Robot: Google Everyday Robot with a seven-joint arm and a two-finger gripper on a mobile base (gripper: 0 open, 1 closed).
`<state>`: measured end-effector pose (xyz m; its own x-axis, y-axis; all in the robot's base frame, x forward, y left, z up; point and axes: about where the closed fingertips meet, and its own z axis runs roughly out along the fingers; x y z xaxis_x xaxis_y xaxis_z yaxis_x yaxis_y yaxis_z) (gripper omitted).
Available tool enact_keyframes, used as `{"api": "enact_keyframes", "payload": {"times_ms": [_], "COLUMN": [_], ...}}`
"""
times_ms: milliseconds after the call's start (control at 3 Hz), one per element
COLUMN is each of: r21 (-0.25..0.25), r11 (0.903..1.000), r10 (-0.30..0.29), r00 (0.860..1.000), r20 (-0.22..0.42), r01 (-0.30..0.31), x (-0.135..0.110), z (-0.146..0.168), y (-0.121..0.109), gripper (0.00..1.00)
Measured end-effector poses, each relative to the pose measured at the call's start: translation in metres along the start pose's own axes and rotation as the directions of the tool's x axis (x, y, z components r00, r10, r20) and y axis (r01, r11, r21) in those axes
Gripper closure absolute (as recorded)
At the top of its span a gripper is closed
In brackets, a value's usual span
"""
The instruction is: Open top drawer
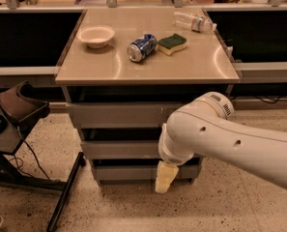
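Observation:
The top drawer [119, 115] is the wide flat grey front just under the tan tabletop [143, 66], and it looks shut. Two more grey drawer fronts sit below it. My white arm [215, 134] comes in from the right and hides the right part of all three fronts. My gripper [165, 178] is cream-coloured and points down in front of the lowest drawer [123, 172], well below the top drawer. It holds nothing that I can see.
On the tabletop are a white bowl [95, 35], a blue can on its side [141, 47], a green-and-yellow sponge [172, 43] and a clear bottle [193, 21]. A dark stand with black legs [17, 110] is on the speckled floor at the left.

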<state>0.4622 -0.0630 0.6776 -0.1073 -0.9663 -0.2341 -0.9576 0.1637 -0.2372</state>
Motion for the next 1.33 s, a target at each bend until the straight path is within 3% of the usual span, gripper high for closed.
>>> {"api": "enact_keyframes", "payload": {"times_ms": [333, 667, 1000, 1333], "r21": [0.16, 0.254, 0.26, 0.235], "r11": [0.9853, 0.9624, 0.9611, 0.9675], "r10": [0.058, 0.088, 0.087, 0.089], "r00": [0.998, 0.995, 0.995, 0.996], "r20": [0.021, 0.04, 0.04, 0.025], "r01": [-0.061, -0.095, -0.095, -0.093], "x": [0.025, 0.039, 0.04, 0.041], "z": [-0.017, -0.03, -0.031, -0.007], "y": [-0.068, -0.109, -0.111, -0.113], "gripper": [0.0, 0.0, 0.0, 0.0]}}
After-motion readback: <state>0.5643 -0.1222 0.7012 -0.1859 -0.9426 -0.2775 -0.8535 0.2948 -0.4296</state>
